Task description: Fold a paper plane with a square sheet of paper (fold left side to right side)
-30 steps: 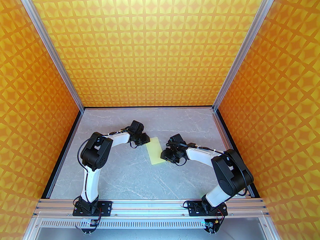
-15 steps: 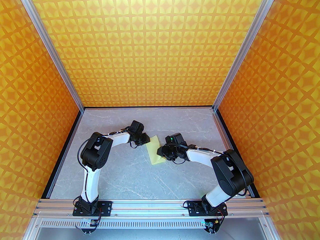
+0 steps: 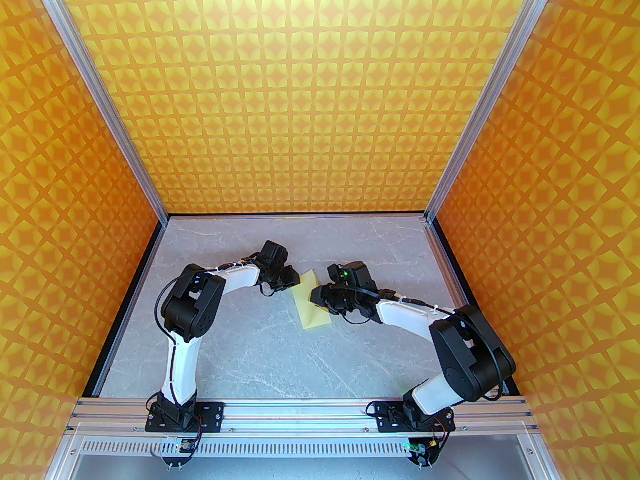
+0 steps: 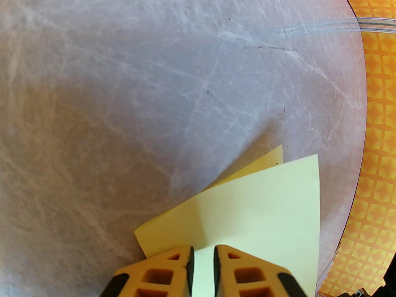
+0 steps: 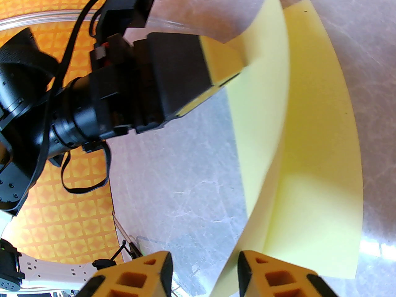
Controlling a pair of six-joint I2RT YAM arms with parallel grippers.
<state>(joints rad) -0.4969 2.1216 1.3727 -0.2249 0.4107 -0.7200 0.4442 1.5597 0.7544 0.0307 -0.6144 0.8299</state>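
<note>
The pale yellow sheet of paper (image 3: 314, 318) lies on the grey marbled desk (image 3: 250, 358), between the two grippers and a little beyond the middle of the desk. It is doubled over into a narrow strip that runs from far to near.

The left gripper (image 3: 297, 281) sits at the far left end of the strip and is clenched on the paper. From the left wrist, the sheet of paper (image 4: 263, 203) passes up between the two yellow fingers of the left gripper (image 4: 202, 269), whose jaws stand close together on it. Its two layers fan apart beyond them.

From the right wrist, the left gripper (image 5: 227, 63) pinches the far corner of the upper layer and holds it lifted off the lower one, so the sheet of paper (image 5: 315, 165) gapes along that side.

The right gripper (image 3: 315, 295) hangs over the strip's right edge. Its jaws (image 5: 202, 274) are parted, with bare desk showing between them. The paper's near corner reaches just inside the right-hand finger, and nothing is gripped.
</note>
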